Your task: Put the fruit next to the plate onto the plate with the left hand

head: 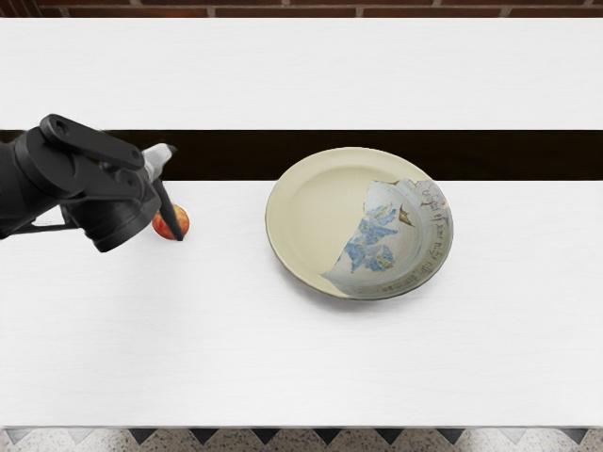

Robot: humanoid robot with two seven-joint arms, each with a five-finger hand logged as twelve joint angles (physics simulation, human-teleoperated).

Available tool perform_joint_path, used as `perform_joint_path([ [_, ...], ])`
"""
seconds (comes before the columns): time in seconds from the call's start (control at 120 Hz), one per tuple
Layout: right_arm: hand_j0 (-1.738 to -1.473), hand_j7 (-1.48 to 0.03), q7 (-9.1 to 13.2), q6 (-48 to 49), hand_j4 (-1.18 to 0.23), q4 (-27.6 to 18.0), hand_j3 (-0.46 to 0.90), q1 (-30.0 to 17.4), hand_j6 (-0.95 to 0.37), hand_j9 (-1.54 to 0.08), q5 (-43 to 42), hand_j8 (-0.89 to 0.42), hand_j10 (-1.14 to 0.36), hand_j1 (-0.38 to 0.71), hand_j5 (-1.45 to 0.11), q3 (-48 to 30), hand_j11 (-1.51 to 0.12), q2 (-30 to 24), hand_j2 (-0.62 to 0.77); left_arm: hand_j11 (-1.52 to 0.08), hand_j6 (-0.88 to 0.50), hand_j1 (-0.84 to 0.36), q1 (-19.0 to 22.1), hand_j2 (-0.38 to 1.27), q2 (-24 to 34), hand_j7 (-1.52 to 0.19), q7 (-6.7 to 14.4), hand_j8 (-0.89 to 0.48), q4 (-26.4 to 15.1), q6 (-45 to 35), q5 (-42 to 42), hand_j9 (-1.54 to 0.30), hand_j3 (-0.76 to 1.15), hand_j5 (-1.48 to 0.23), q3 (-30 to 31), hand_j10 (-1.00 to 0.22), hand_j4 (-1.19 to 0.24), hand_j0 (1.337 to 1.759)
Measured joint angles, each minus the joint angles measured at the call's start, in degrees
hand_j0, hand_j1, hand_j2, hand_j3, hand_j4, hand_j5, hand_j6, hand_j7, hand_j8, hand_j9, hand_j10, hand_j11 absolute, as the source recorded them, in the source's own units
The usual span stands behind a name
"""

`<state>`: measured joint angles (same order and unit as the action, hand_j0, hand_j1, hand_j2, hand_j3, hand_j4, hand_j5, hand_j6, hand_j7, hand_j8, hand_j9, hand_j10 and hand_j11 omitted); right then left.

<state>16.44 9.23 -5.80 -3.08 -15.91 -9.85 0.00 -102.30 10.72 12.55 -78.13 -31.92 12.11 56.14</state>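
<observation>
left hand over the fruit, plate apart

a white bench [283, 358] fills most of the view. behind it, past a dark gap [490, 155], lies a second white surface [301, 75]. a strip of brick wall [301, 8] runs along the top edge and speckled floor [301, 439] along the bottom.

there is one plate [320, 221], cream with a blue and grey patterned patch on its right side, lying flat right of centre with nothing on it. there is one fruit [162, 226], small, red and orange. it sits on the bench left of the plate and clear of its rim. one arm shows, black, coming in from the left. its left hand [130, 202] is just over the fruit and partly covers it. i cannot tell whether the hand grips the fruit.
</observation>
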Motion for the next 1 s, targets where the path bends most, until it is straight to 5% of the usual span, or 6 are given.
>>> perform_joint_path([
  [1.0, -1.658, 0.0, 0.0, 0.0, 0.0, 0.0, 0.0, 0.0, 0.0, 0.0, 0.0, 0.0, 0.0, -0.35, 0.0, 0.0, 0.0, 0.0, 0.0, -0.34, -0.26, 0.04, 3.77, 0.05, -4.48, -0.34, 1.32, -0.26, 0.26, -3.08, 0.65, -0.34, 0.0, -0.34, 1.17, -0.26, -0.26, 1.658],
])
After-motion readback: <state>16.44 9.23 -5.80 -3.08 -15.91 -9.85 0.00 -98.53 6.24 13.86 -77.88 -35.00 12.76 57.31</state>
